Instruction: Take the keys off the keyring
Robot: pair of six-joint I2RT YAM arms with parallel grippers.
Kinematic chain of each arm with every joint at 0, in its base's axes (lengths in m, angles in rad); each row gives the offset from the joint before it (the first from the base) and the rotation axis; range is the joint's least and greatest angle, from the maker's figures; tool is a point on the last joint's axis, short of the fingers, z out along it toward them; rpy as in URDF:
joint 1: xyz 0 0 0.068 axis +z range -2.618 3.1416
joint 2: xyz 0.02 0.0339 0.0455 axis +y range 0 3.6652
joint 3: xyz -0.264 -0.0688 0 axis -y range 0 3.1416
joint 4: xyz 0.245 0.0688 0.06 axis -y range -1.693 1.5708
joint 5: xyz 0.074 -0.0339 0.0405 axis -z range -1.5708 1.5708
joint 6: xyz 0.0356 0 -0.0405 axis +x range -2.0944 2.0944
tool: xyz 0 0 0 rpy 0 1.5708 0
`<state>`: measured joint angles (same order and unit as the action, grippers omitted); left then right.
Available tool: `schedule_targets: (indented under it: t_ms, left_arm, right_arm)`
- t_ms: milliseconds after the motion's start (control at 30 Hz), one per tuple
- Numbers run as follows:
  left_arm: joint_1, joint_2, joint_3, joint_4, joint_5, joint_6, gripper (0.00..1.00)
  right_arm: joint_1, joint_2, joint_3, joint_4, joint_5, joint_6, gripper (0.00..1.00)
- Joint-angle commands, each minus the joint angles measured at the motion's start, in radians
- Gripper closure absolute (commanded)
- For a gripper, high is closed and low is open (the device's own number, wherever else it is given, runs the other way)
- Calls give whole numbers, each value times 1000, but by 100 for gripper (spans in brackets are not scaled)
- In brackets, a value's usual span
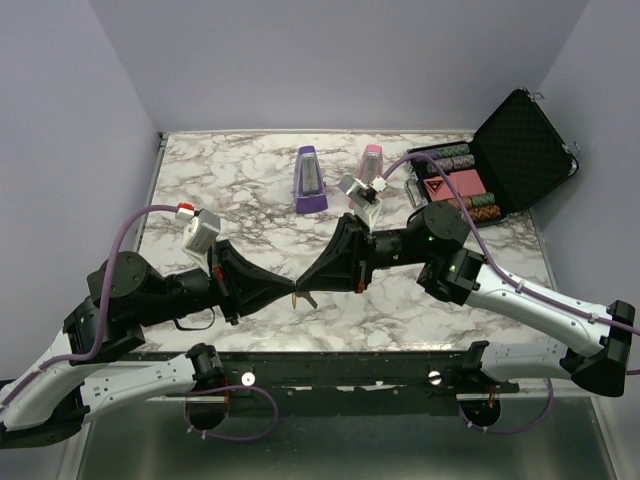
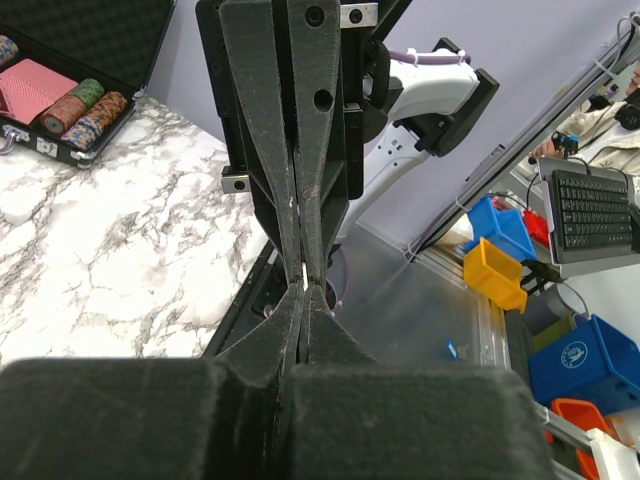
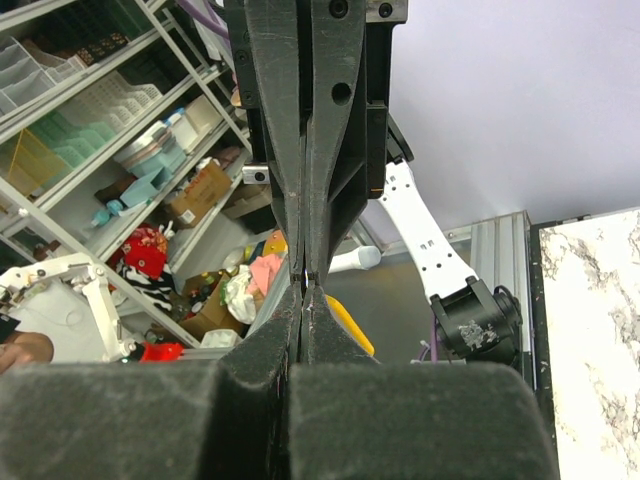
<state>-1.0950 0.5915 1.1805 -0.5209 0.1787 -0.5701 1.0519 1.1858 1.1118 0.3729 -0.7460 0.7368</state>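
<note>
1. My left fingers (image 2: 300, 312) are shut tight, tip to tip with my right fingers (image 3: 305, 300), high above the worktop. Whether they grip anything I cannot tell.
2. My right fingers are clamped on the keys (image 2: 303, 272) — only a thin sliver shows.

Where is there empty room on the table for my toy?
Most bare marble: back-left corner of the table, left of the purple metronome. A smaller strip runs along the near edge, in front of the right arm. Crowded: back right, with the pink metronome and chip case, and the middle, where the left gripper and right gripper meet.
</note>
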Motion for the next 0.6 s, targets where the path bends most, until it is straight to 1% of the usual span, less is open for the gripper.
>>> schedule_targets:
  t_ms: [0, 67, 100, 133, 233, 333, 400, 567]
  left_arm:
    - [0, 11, -5, 10, -5, 6, 100]
    - [0, 8, -4, 9, -10, 6, 100]
    - [0, 8, -2, 9, -15, 6, 100]
    - [0, 7, -1, 9, -15, 6, 100]
    - [0, 5, 4, 9, -16, 7, 100]
    - [1, 2, 7, 9, -19, 9, 100]
    - [0, -2, 8, 10, -24, 7, 100]
    - [0, -13, 8, 15, -35, 6, 100]
  right_arm:
    - [3, 8, 45, 27, -13, 9, 99]
    - [3, 12, 45, 27, -9, 13, 99]
    - [5, 11, 46, 26, -7, 13, 97]
    - [5, 14, 48, 24, -6, 15, 94]
    - [5, 14, 46, 24, -4, 15, 81]
    - [3, 12, 43, 26, -1, 16, 72]
    - [3, 11, 42, 27, 2, 18, 69]
    - [3, 6, 36, 29, 10, 19, 66]
